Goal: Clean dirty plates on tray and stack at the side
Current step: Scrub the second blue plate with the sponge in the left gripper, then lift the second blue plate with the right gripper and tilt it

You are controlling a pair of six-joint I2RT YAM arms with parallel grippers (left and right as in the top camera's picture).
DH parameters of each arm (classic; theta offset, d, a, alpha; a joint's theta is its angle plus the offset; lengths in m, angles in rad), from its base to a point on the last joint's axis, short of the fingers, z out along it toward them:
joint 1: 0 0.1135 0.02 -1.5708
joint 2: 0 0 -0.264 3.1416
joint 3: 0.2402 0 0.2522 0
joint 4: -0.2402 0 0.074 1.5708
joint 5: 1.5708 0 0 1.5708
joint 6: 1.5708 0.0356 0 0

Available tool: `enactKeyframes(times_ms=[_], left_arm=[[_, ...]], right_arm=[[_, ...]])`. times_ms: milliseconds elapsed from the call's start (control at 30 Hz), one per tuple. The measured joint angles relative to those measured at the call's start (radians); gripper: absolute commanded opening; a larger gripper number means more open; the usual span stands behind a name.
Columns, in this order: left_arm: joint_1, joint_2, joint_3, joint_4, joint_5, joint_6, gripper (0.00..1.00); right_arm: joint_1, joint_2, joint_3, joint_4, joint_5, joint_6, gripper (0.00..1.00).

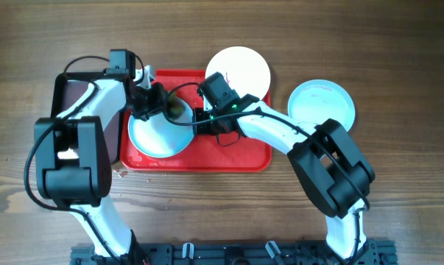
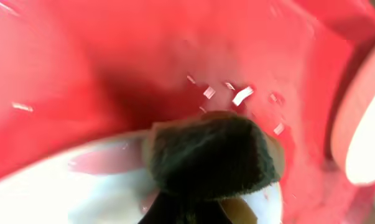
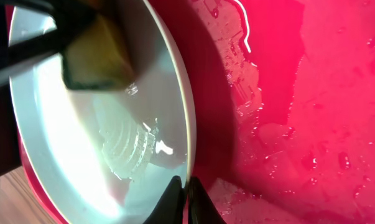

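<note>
While right tool (image 3: 185,185) pinches plate (image 3: 69,143) rim, left tool (image 1: 163,107) presses pinched sponge (image 2: 209,155) onto it.

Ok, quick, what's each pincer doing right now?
Left pincer: closed on the sponge.
Right pincer: closed on the plate rim.

Red tray (image 1: 244,158), mint-blue plates (image 1: 321,107), white plate (image 1: 240,68), dark-topped yellow sponge (image 3: 94,62).

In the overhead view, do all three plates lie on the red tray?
No, one pale blue plate lies on the wooden table, to the right of the tray.
</note>
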Motion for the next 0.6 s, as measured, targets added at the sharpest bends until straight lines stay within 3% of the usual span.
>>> enactKeyframes(times_ms=[267,300,433,600], left_arm=[[0.019,-0.068,0.15,-0.087,-0.139,-0.015,0.04],[0.022,-0.086,0.165,-0.102,-0.147,-0.016,0.04],[0.026,-0.18,0.203,-0.15,-0.163,-0.018,0.04],[0.026,-0.21,0.207,-0.195,-0.18,-0.018,0.04]], right_arm=[[0.004,0.0,0.0,-0.009,-0.011,0.0,0.05],[0.006,0.0,0.0,-0.011,-0.011,0.0,0.06],[0.009,0.001,0.0,-0.016,-0.01,-0.005,0.27],[0.015,0.003,-0.001,-0.014,0.009,0.004,0.32]])
